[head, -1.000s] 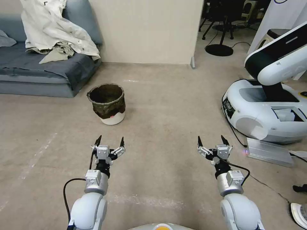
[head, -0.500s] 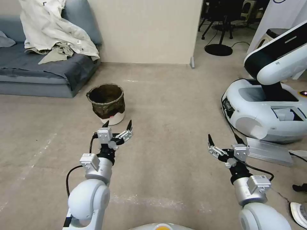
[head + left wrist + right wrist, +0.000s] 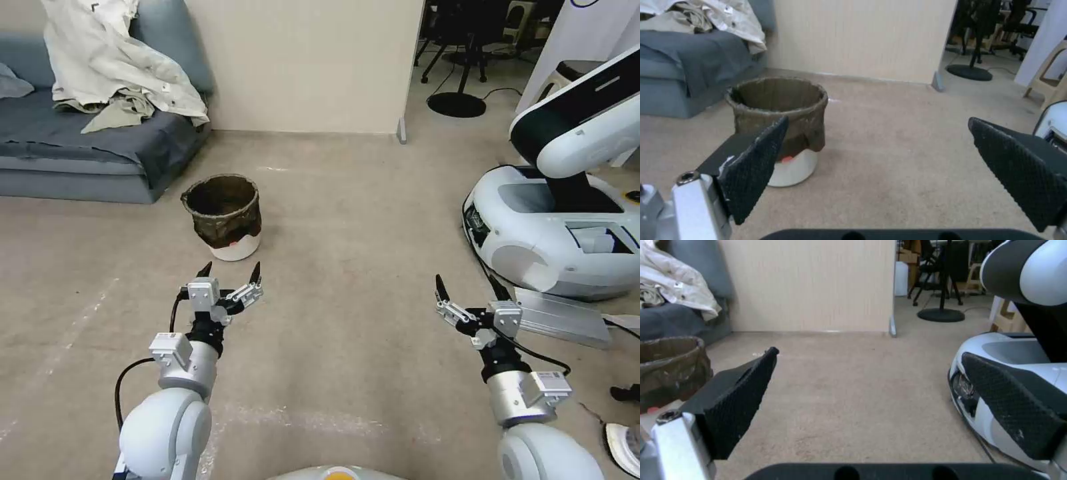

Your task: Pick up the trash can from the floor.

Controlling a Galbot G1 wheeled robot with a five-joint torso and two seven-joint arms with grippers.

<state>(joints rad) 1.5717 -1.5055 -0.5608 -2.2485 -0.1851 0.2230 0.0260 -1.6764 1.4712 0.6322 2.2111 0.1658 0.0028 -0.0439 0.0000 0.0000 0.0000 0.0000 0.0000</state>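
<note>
Left gripper [image 3: 229,272] and right gripper [image 3: 467,285] forward, low, fingers [image 3: 756,163] spread.

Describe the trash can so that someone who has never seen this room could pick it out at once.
Start at the grey-blue sofa along the back wall, with pale clothes heaped on it. Just in front of its near corner, on the beige carpet floor, stands the trash can, ahead of the open left gripper. It is the one small round bin: white, with a dark bag folded over its rim.
</note>
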